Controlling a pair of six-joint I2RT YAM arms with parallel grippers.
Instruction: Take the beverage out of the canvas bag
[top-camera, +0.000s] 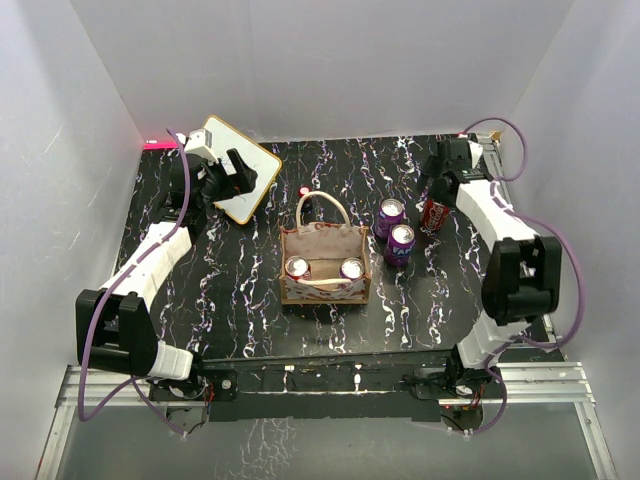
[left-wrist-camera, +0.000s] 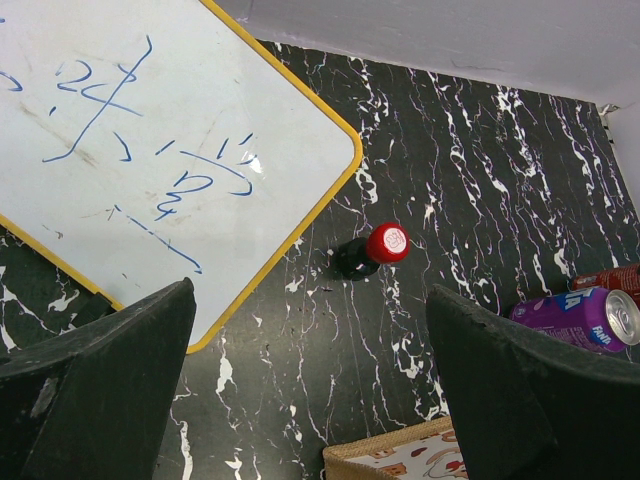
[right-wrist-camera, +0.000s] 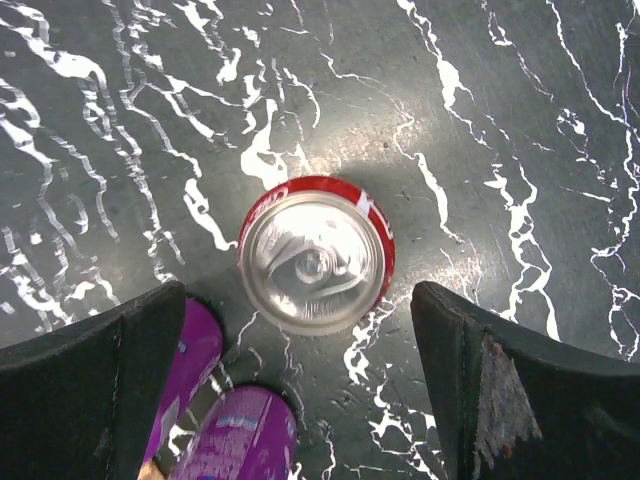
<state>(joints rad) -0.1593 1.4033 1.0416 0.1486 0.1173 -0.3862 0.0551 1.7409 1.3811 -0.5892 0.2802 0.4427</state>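
Right fingers (right-wrist-camera: 522, 392) apart above red can (right-wrist-camera: 315, 262)

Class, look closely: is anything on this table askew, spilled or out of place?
Only the scribbled whiteboard, far left: it lies at a slant and is no drink. The red can stands upright; nothing looks spilled.

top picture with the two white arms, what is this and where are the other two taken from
Two robot arms are bolted to a black marbled table. The top picture looks down from above; the other two come from cameras on the wrists, so the dark wedges are each arm's own fingers. The left claw is open, facing a yellow-framed whiteboard and a red-capped dark bottle. The right claw is open over a red drink can. Mid-table stands a beige canvas bag with two silver-topped cans inside and two purple cans beside it. Nothing is held.
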